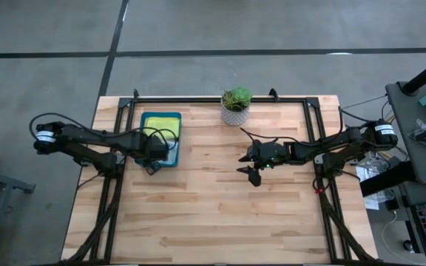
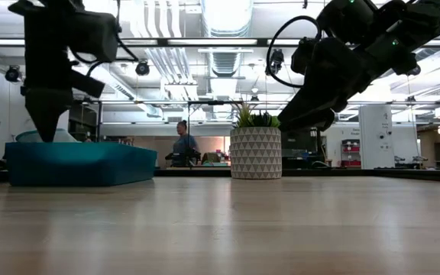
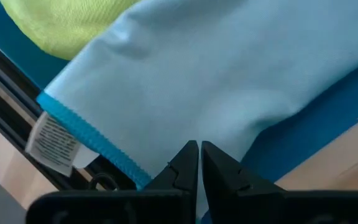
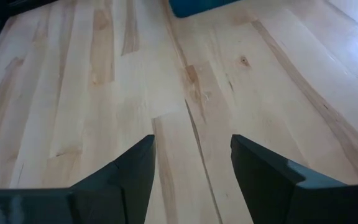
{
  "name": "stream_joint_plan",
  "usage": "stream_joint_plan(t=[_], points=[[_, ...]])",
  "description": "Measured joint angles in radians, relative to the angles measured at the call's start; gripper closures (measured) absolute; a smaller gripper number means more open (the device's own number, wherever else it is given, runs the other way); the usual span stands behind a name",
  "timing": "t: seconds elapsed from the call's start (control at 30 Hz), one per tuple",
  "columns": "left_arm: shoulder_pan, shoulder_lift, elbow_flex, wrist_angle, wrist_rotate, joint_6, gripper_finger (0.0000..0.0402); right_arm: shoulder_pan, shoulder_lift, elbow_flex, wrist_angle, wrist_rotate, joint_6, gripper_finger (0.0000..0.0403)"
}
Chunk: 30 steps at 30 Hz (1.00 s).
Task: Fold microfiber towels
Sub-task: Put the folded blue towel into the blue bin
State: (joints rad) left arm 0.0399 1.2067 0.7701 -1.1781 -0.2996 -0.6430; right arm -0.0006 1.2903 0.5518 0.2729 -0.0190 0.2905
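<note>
Step in hand: I am judging this to be the pick of the first cloth; nothing is lying on the bare wood yet.

Left gripper (image 3: pixel 199 163): I am holding it over the tray (image 1: pixel 148 118) at the left of the high view, fingers pressed together with their tips at the light teal towel (image 3: pixel 229 81). Whether cloth is pinched between them I cannot tell.

Where the cloths are: the light teal towel is lying in the tray with its darker stitched hem and white tag (image 3: pixel 53 144) toward the lower left of the left wrist view; a lime green towel (image 1: pixel 158 130) is lying beside it, toward the upper part of the tray in the high view.

Key relation: the towel is directly under my left fingertips, its hem running slantwise past them, so my left arm is far the nearer.

Right gripper (image 1: pixel 253 174): I am hovering it over bare table (image 4: pixel 92 74) at centre right of the high view, fingers apart, holding nothing, well apart from the tray.

Open room: wide bare wood is stretching between the tray and my right gripper and down to the lower frame edge.

Edges to mind: the tray's rim around the cloth, and the potted plant (image 1: pixel 236 105) at upper centre.
</note>
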Motion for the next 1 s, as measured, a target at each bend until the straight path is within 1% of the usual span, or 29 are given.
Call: stream_joint_plan(t=[0.1, 0.3, 0.4, 0.53, 0.63, 0.7, 0.8, 1.0], points=[[0.000, 0.012, -0.027, 0.020, 0.000, -0.004, 0.0395, 0.000, 0.000, 0.000, -0.001, 0.019, -0.001, 0.0204], [0.000, 0.036, -0.070, 0.091, 0.000, -0.004, 0.0395, 0.000, 0.000, 0.000, -0.002, 0.022, -0.003, 0.0204], [0.000, 0.040, -0.047, 0.040, 0.009, 0.012, 0.0395, 0.000, 0.000, 0.000, -0.002, 0.022, -0.003, 0.0204], [0.000, 0.030, 0.015, -0.063, 0.010, 0.050, 0.0395, 0.000, 0.000, 0.000, -0.002, 0.022, -0.003, 0.0204], [0.000, 0.015, 0.034, -0.057, 0.011, 0.103, 0.0395, 0.000, 0.000, 0.000, -0.002, 0.022, -0.003, 0.0204], [0.000, 0.008, 0.034, -0.062, 0.011, 0.108, 0.0395, 0.000, 0.000, 0.000, -0.002, 0.022, -0.003, 0.0204], [0.000, -0.004, 0.016, -0.060, 0.003, 0.101, 0.0395, 0.000, 0.000, 0.000, -0.002, 0.022, -0.003, 0.0204], [0.000, 0.002, -0.050, -0.031, -0.032, 0.021, 0.0395, 0.000, 0.000, 0.000, -0.003, 0.021, -0.003, 0.0204]])
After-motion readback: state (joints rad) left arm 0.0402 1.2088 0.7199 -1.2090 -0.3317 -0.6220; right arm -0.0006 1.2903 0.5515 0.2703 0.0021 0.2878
